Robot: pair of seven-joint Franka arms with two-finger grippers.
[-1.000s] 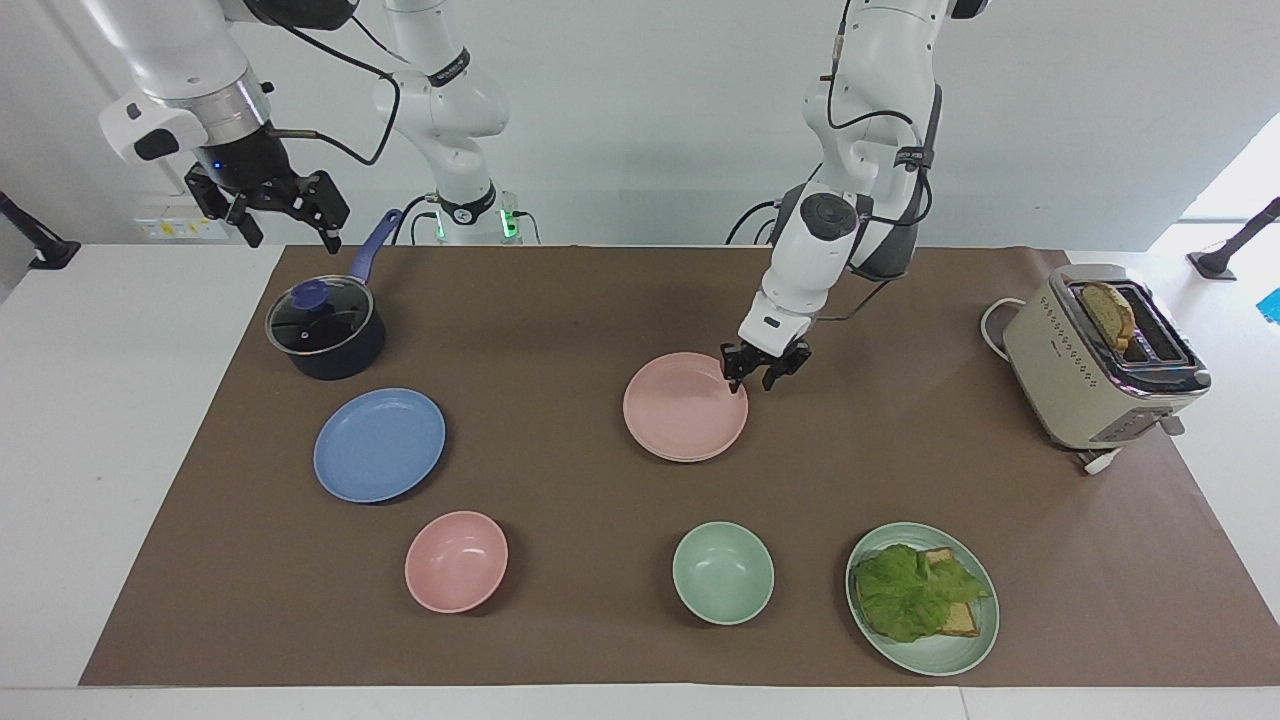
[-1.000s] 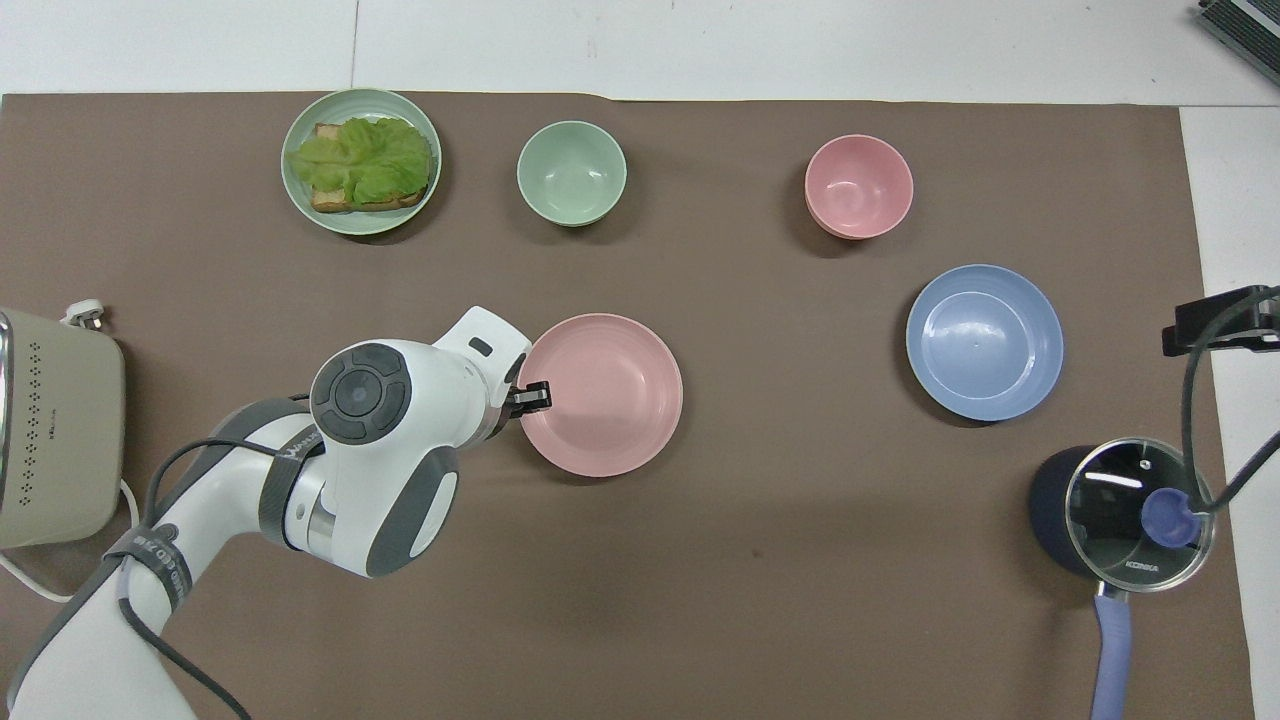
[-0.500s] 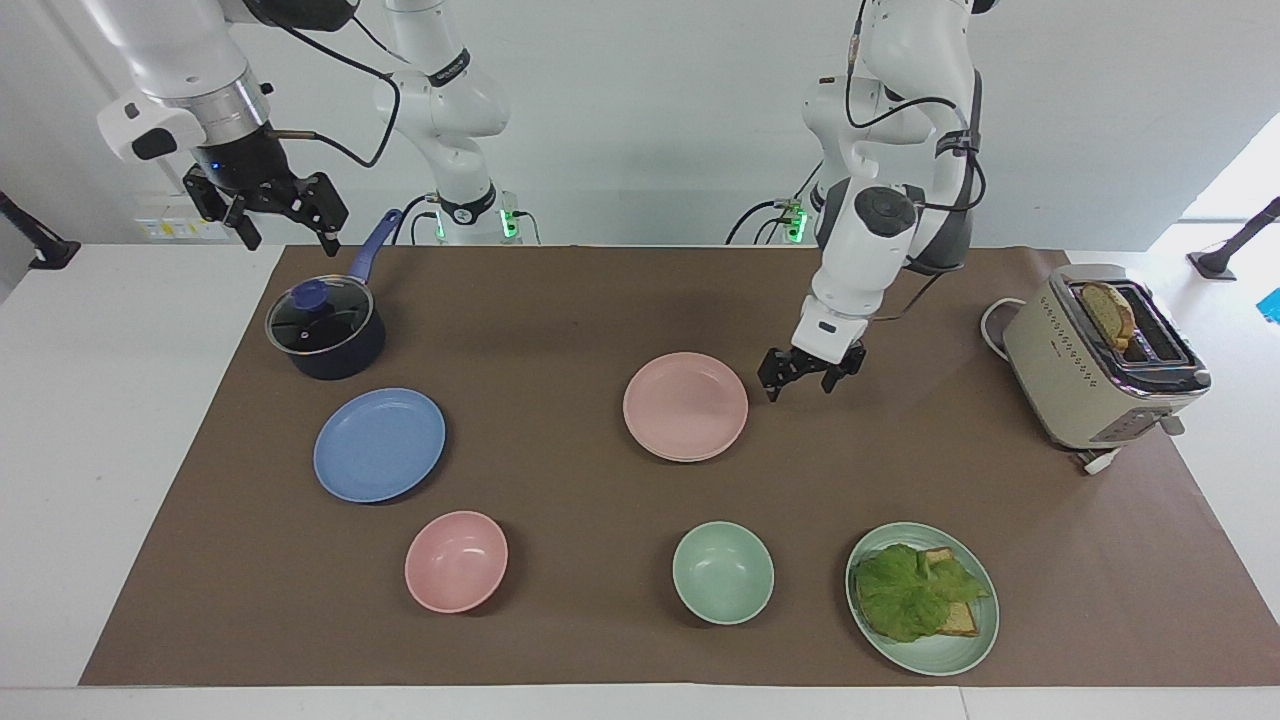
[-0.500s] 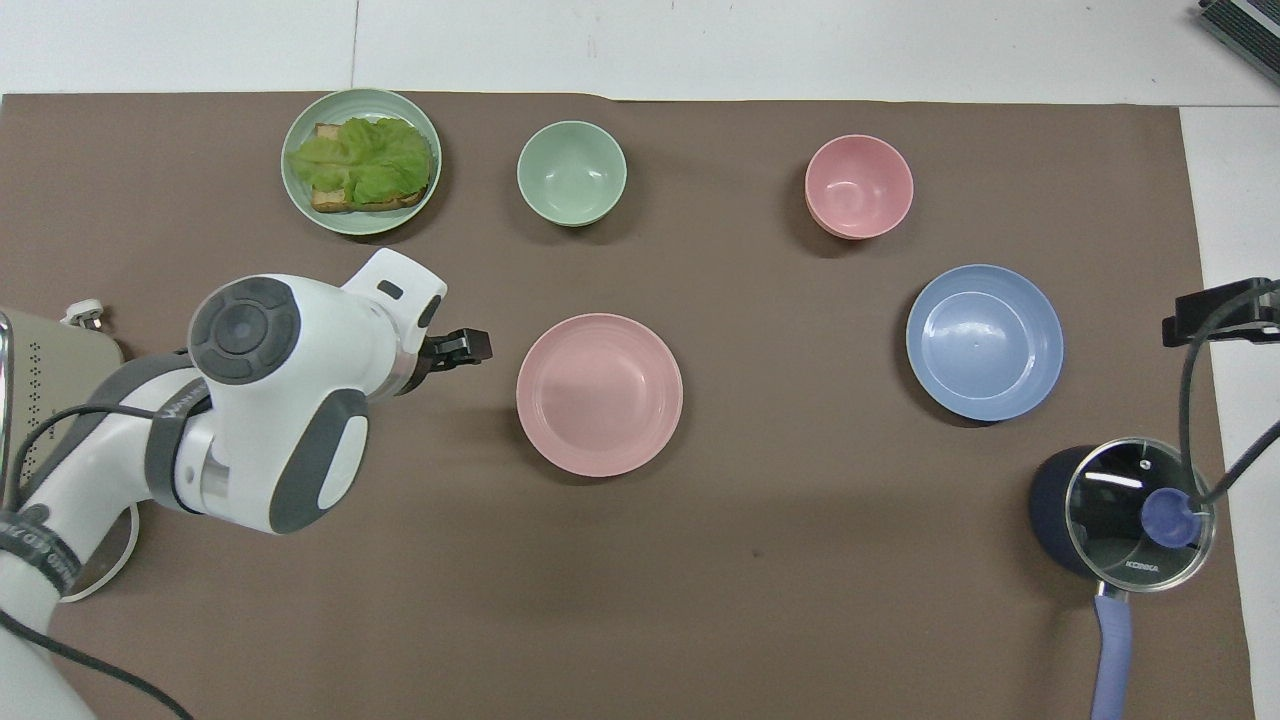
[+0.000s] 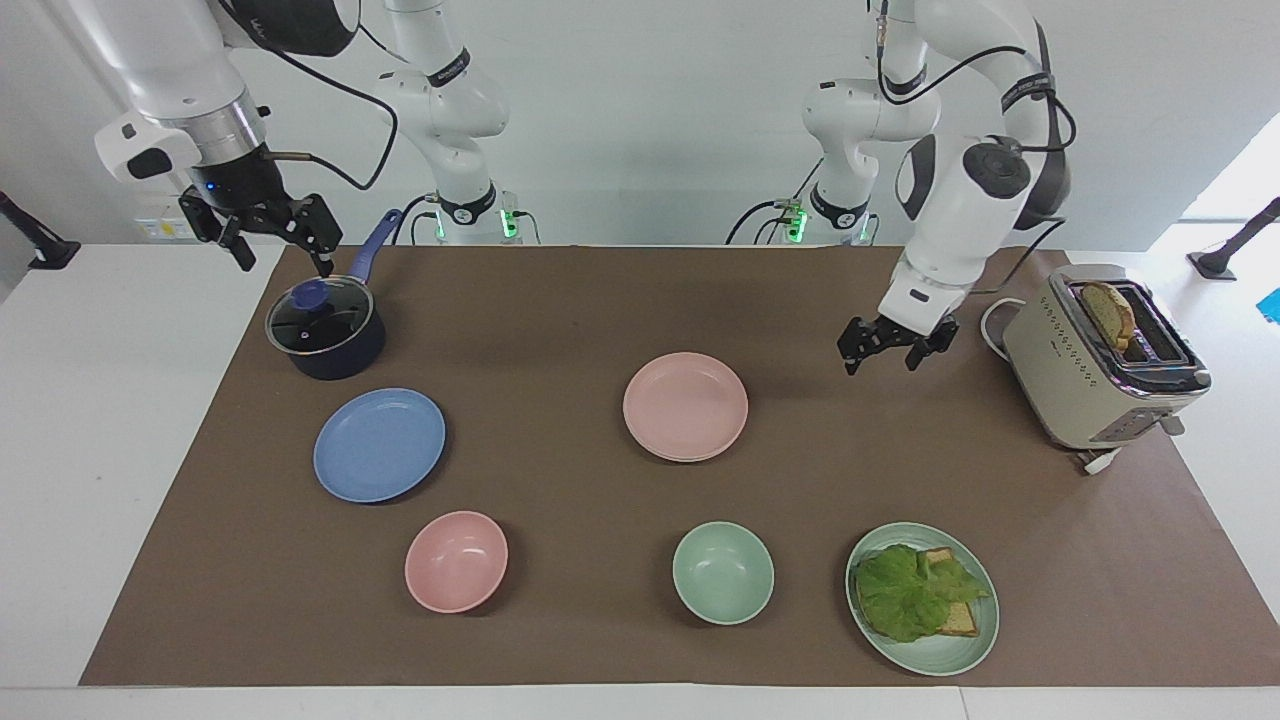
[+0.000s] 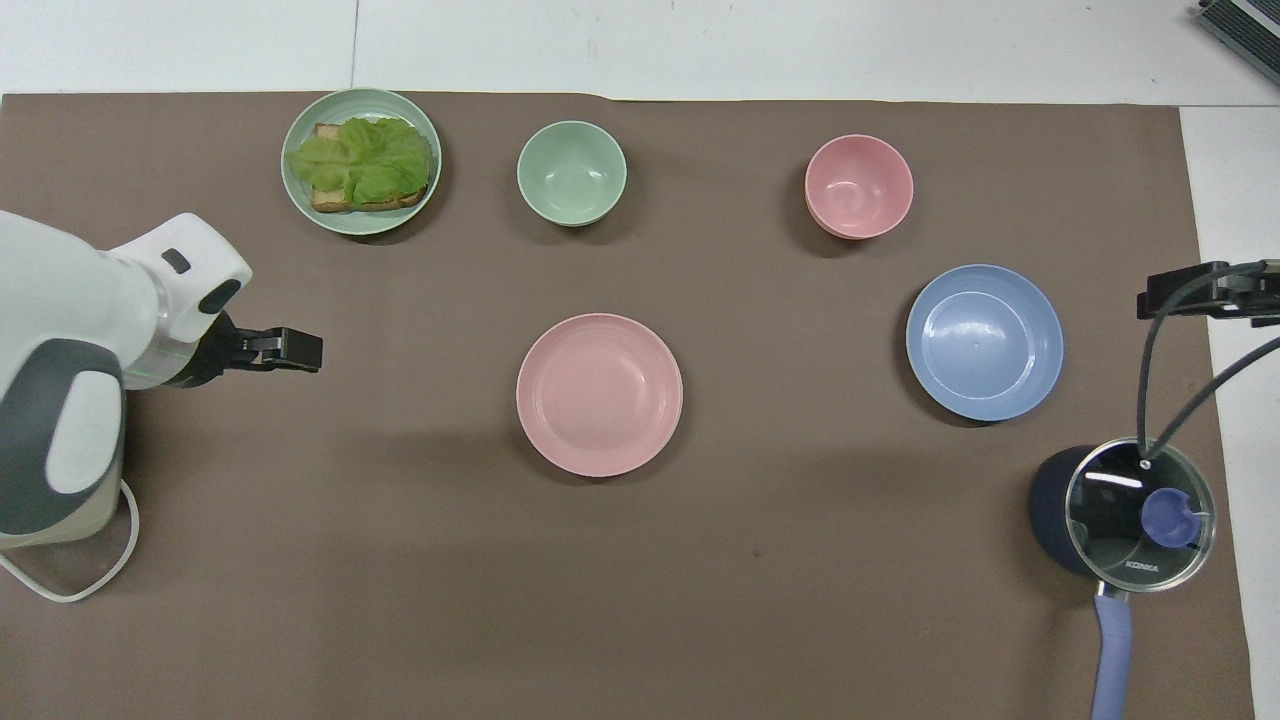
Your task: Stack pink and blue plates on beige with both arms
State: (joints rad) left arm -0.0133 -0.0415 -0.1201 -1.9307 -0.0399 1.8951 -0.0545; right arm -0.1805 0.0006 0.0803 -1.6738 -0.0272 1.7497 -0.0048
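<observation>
- White table (image 5: 100, 450) covered by a brown mat (image 5: 560, 300).
- Pink plate (image 5: 685, 405) sits mid-mat.
- Blue plate (image 5: 379, 444) lies alone toward the right arm's end, just beside the saucepan (image 5: 325, 330).
- Left gripper (image 5: 892, 350) hangs over bare mat between pink plate and toaster (image 5: 1100, 355), fingers apart, empty.
- Right gripper (image 5: 272, 238) moves raised near the blue plate, fingers apart, empty.

The left claw (image 5: 897, 350) hangs open and empty above the worktop (image 5: 560, 300) on a bent, down-tilted arm (wrist angled inward), while the right claw (image 5: 270, 235), likewise open, moves raised at its own end.
</observation>
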